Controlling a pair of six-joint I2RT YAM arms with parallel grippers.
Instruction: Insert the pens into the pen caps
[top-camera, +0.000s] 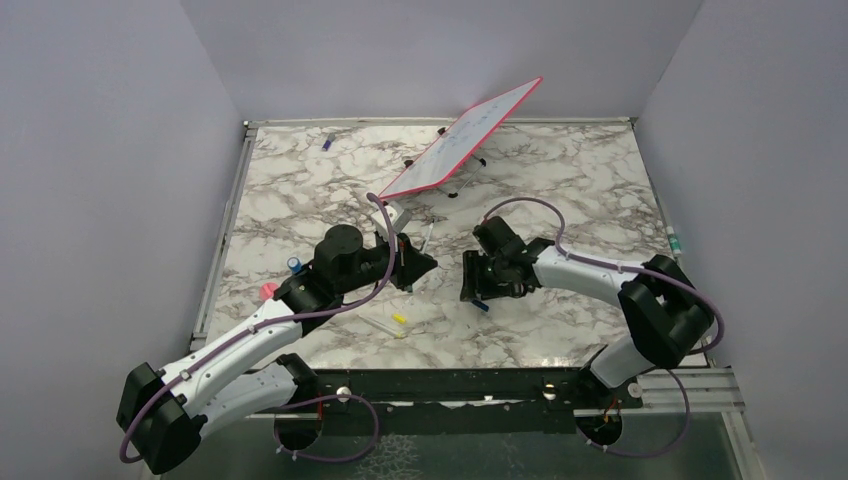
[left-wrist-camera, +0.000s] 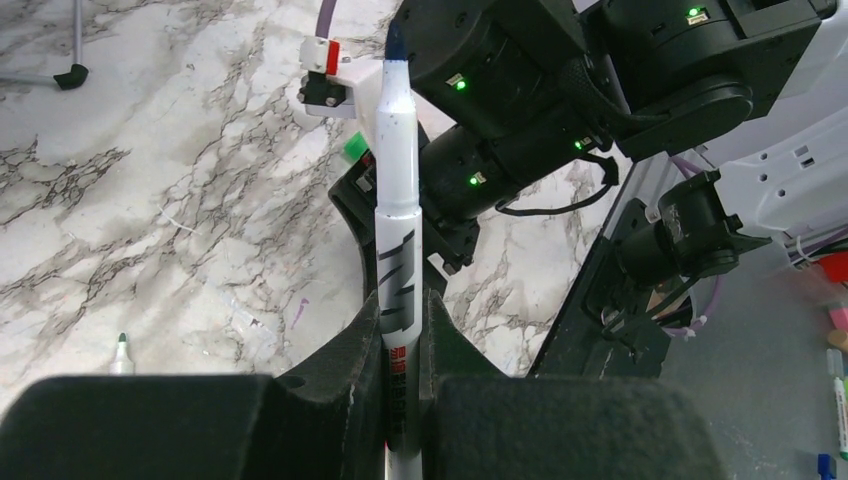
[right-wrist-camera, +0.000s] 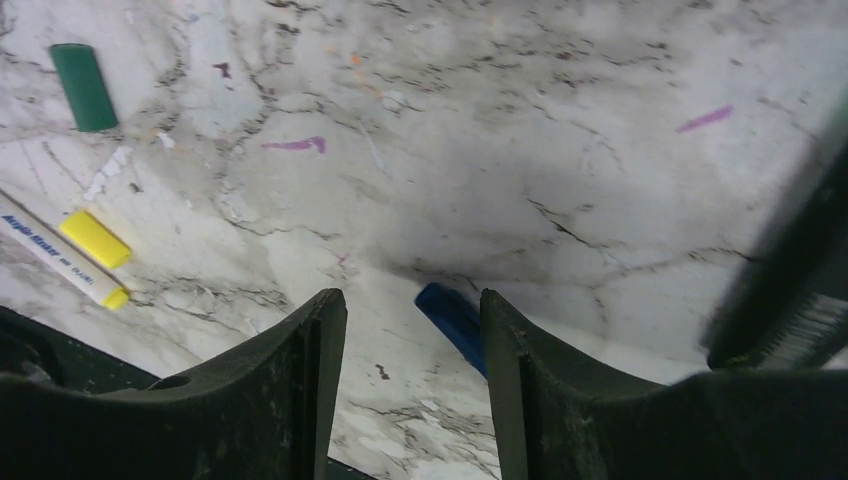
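My left gripper (left-wrist-camera: 400, 322) is shut on a thin white-barrelled pen (left-wrist-camera: 393, 200) whose bare dark blue tip points up. In the top view this gripper (top-camera: 415, 262) holds the pen (top-camera: 424, 243) just left of my right gripper (top-camera: 474, 290). My right gripper (right-wrist-camera: 412, 330) is open and low over the table. A dark blue cap (right-wrist-camera: 450, 320) lies flat between its fingers, close to the right finger (right-wrist-camera: 520, 380). A green cap (right-wrist-camera: 85, 85), a yellow cap (right-wrist-camera: 95, 238) and a white pen with a yellow end (right-wrist-camera: 60, 262) lie to the left.
A red-framed whiteboard (top-camera: 460, 140) stands tilted on a stand at the back centre. Another uncapped pen (left-wrist-camera: 120, 352) lies on the marble just behind my left gripper. A blue object (top-camera: 295, 263) and a pink one (top-camera: 268, 291) lie near the left arm.
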